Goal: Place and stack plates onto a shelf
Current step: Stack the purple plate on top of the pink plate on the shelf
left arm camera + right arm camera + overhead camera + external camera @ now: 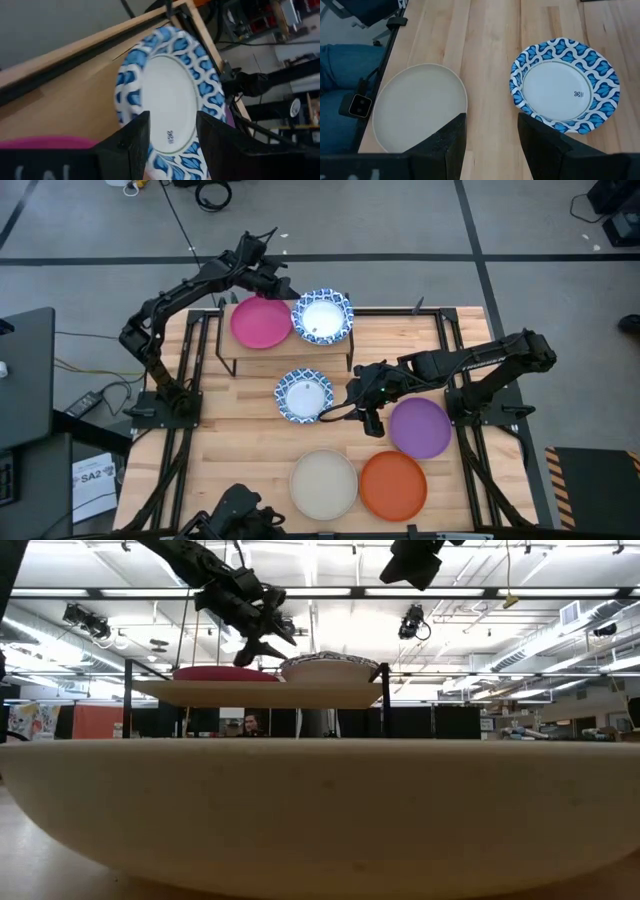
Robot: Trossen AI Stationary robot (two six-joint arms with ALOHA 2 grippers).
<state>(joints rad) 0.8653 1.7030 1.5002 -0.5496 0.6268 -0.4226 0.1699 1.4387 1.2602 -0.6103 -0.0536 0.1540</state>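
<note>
The shelf [285, 352] stands at the table's far middle. A pink plate [260, 322] and a blue-rimmed white plate [322, 316] lie flat on its top, side by side. My left gripper [283, 288] hovers open just above the blue-rimmed plate's [170, 95] far-left rim, next to the pink plate [45, 142]. A second blue-rimmed plate [304, 395] lies on the table in front of the shelf. My right gripper [358, 395] stands open to its right, above the table, between that plate [565, 85] and the purple plate.
The purple plate [419, 427], an orange plate [393, 485] and a beige plate [324, 483] lie on the table's near right half. The beige plate's rim [320, 800] fills the low view. A person sits beyond the table [250, 725].
</note>
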